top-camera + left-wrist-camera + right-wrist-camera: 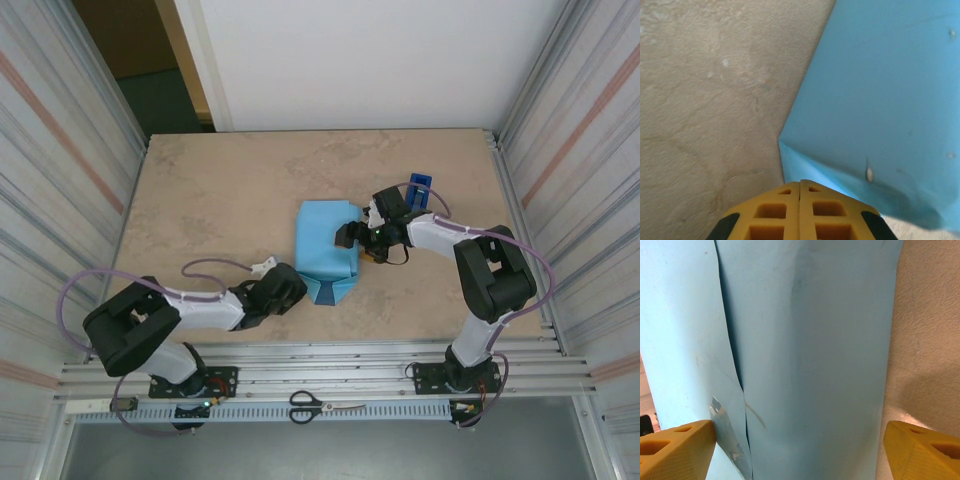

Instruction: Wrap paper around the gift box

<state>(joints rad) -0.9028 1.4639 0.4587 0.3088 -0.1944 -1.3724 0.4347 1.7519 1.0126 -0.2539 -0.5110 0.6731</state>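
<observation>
The paper (pixel 325 245), sky-blue side out, is folded into a bundle at the table's middle, and the gift box is hidden inside it. My left gripper (pixel 293 287) is shut with nothing in it, its yellow tips (pixel 800 183) together at the bundle's near-left corner, where a folded flap (pixel 810 167) lies on the table. My right gripper (pixel 352 238) stands open at the bundle's right side. Its fingers (pixel 680 450) straddle the overlapped paper (pixel 810 350); the left one is against the sheet by a strip of tape (pixel 720 415), the right one is apart from it.
A dark-blue tape dispenser (pixel 420 187) stands just behind the right wrist. Scissors (pixel 325 405) lie on the rail in front of the table. Bare beige tabletop (pixel 210 200) stretches left and behind the bundle. Corrugated walls (pixel 60 170) close both sides.
</observation>
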